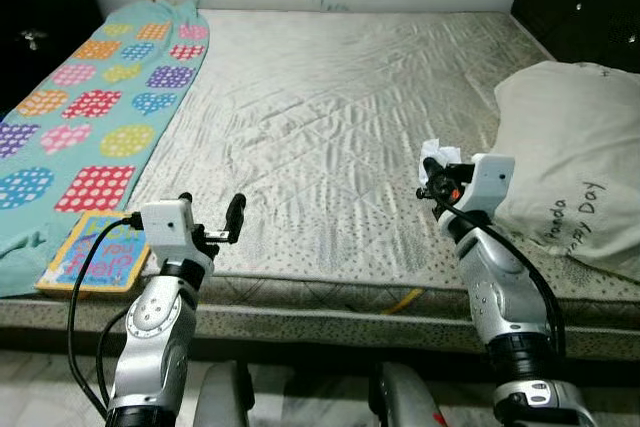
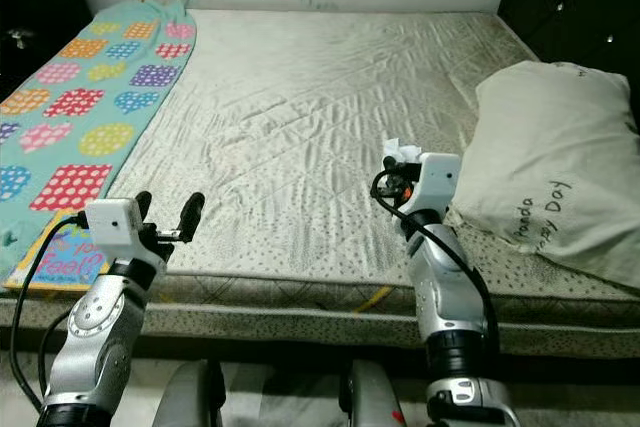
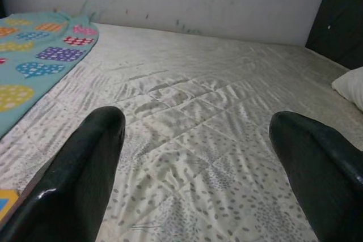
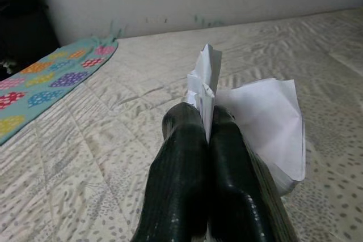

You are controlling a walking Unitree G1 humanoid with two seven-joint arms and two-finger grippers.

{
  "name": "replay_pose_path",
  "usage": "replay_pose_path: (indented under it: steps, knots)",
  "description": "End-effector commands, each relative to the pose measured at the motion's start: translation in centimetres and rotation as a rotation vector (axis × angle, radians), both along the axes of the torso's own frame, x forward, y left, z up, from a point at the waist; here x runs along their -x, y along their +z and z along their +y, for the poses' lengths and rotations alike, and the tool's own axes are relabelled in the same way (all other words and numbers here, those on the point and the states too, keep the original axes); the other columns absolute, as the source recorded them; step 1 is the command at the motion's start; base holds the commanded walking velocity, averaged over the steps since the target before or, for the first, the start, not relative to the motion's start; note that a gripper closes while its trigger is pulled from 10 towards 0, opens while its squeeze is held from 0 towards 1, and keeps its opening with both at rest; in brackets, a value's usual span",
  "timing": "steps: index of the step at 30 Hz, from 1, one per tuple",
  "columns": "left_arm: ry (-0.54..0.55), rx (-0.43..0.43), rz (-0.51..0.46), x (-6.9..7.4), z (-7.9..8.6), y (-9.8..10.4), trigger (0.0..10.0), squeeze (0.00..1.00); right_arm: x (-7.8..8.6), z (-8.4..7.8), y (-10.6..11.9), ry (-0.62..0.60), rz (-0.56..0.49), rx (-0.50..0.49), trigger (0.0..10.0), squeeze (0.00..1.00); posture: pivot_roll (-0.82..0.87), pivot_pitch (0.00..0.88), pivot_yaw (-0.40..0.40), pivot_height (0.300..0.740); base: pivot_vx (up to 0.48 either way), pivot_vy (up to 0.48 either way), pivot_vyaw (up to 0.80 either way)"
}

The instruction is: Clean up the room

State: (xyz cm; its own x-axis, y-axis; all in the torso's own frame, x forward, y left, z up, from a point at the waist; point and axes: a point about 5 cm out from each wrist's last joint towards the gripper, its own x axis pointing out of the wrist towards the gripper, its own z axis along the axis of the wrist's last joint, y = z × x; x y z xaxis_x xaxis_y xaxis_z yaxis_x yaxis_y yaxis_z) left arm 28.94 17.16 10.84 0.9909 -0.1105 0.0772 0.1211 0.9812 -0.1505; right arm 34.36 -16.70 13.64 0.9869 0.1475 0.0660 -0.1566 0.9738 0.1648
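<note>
Paper (image 4: 258,123) pinched in raised right gripper (image 1: 432,173) above mattress (image 1: 330,117) | left gripper (image 1: 210,209) raised, fingers spread.

Both silver arms rise from the bottom of the head views, elbows low and forearms angled up toward 12 o'clock. The left claw (image 1: 211,215) sits at about 8 o'clock in the view, its white wrist block just behind it and its two black fingers (image 3: 85,168) spread wide apart, nothing between them. The right claw (image 1: 432,173) sits at about 3 o'clock, held a little higher than the left, with a black cable looping along its forearm. Its fingers (image 4: 187,185) are pressed together, pinching a crumpled piece of white paper (image 4: 266,123).
</note>
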Motion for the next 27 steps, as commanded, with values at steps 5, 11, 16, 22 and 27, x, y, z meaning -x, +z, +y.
replay_pose_path:
  steps: [5, 11, 16, 22, 27]
  knots:
    - [-0.009, -0.015, -0.009, -0.17, 0.11, 0.14, 10.0, 0.0, -0.19, 0.29, 0.77, 0.012, -0.024, 0.012, 10.0, 0.0, -0.02, 0.0, 0.02, 0.668, 0.0, 0.0, 0.0]
    - [-0.012, -0.016, -0.009, -0.26, 0.09, 0.11, 10.0, 0.0, -0.28, 0.18, 0.8, 0.008, -0.023, 0.013, 10.0, 0.0, -0.02, 0.0, 0.022, 0.712, 0.0, 0.0, 0.0]
    - [-0.014, -0.017, -0.011, -0.32, 0.04, 0.15, 10.0, 0.0, -0.27, 0.18, 0.75, 0.006, -0.021, 0.012, 10.0, 0.0, -0.02, 0.0, 0.023, 0.736, 0.0, 0.0, 0.0]
    - [-0.019, -0.013, -0.012, -0.47, -0.03, 0.2, 10.0, 0.0, -0.19, 0.08, 0.6, 0.002, -0.018, 0.014, 10.0, 0.0, -0.02, 0.0, 0.026, 0.74, 0.0, 0.0, 0.0]
    - [-0.022, -0.007, -0.007, -0.52, -0.18, 0.13, 10.0, 0.0, -0.09, -0.15, 0.51, -0.006, -0.015, 0.019, 10.0, 0.0, -0.02, 0.0, 0.026, 0.74, 0.0, 0.0, 0.0]
